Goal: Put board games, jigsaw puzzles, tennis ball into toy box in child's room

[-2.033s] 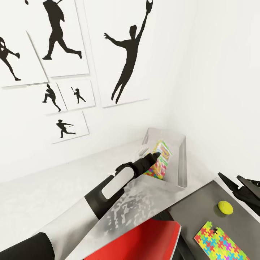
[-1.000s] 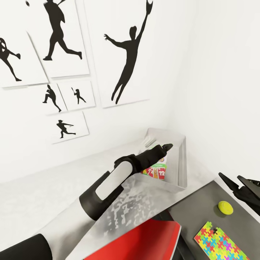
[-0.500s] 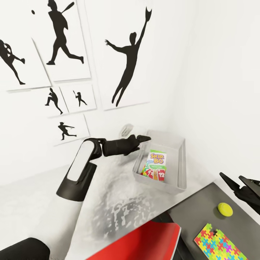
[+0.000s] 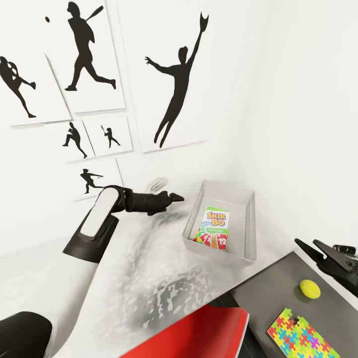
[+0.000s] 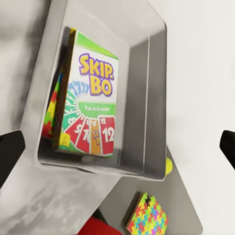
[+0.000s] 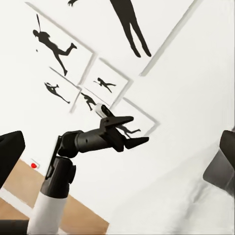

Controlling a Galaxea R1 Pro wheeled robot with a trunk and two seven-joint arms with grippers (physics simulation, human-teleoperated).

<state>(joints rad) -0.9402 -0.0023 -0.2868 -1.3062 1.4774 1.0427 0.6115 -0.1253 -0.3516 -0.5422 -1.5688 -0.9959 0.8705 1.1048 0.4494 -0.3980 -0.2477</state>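
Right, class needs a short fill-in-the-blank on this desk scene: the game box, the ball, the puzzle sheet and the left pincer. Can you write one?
1. The SKIP BO box lies inside the ____.
2. The tennis ball rests on the ____ grey end of the table.
3. In the head view, the jigsaw puzzle lies ____ to the camera than the ball.
4. The left pincer, holding nothing, is ____.

Missing words: toy box; dark; nearer; open
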